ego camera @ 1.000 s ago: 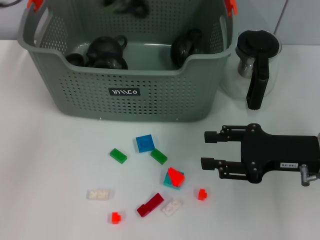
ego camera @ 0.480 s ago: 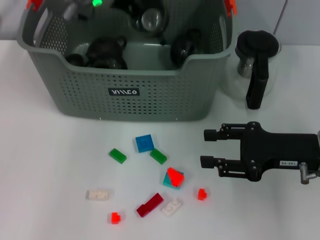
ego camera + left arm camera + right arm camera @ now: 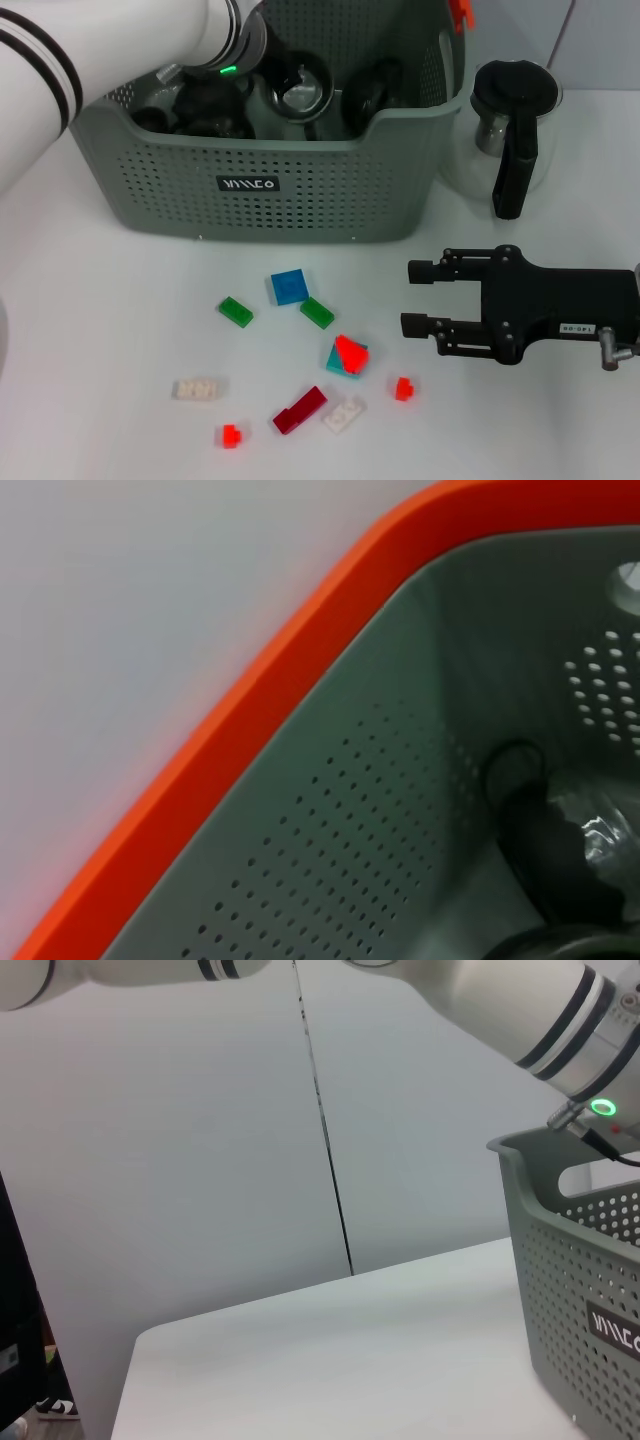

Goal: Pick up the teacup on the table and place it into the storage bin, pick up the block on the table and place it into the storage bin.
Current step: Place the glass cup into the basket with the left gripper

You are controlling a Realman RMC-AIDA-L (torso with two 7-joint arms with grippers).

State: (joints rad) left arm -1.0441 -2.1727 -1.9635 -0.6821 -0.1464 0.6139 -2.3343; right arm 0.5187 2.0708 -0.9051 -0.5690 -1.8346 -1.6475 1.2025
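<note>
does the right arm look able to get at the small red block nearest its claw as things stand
Probably yes. The right claw sits open over the table, beside the small red block, with only bare tabletop between them. The left claw is away inside the storage bin, so it should not interfere.

A white table (image 3: 90, 330) carried the storage bin (image 3: 300, 190) toward its far edge, with a glass pitcher (image 3: 515, 135) just beside it at the far right. Nearer the front edge lay scattered small blocks (image 3: 290, 287), well apart from the bin.
</note>
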